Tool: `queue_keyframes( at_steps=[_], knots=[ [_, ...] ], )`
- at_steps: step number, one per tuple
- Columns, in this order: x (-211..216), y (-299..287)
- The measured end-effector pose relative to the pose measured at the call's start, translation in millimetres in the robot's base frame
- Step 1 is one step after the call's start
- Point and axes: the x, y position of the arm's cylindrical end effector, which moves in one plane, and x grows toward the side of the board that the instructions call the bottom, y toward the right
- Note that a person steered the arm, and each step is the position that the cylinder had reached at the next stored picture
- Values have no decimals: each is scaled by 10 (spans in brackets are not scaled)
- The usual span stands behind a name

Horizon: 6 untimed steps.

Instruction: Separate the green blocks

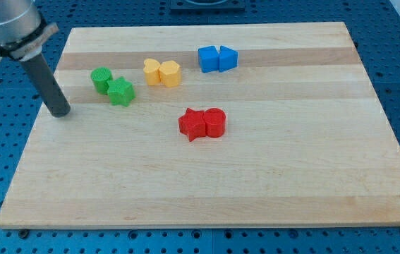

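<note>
camera view: my tip (60,113) left of green blocks (113,86)

the room light is bright and even, falling from overhead. the pale wooden bench (207,176) shows no glare, and the blocks cast only short, soft shadows. focus stays sharp to the edges, with slight perspective narrowing toward the view's top.

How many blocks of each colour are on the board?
Green: 2, a round one and a star
Yellow: 2
Blue: 2
Red: 2, a star and a round one
Total: 8
</note>
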Motion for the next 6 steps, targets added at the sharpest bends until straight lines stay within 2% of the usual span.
queue_keyframes(
  at_steps=[2,3,5,6],
  knots=[
    [-653,-33],
    [-952,144],
    [-1115,787],
    [-976,912]
  ],
)
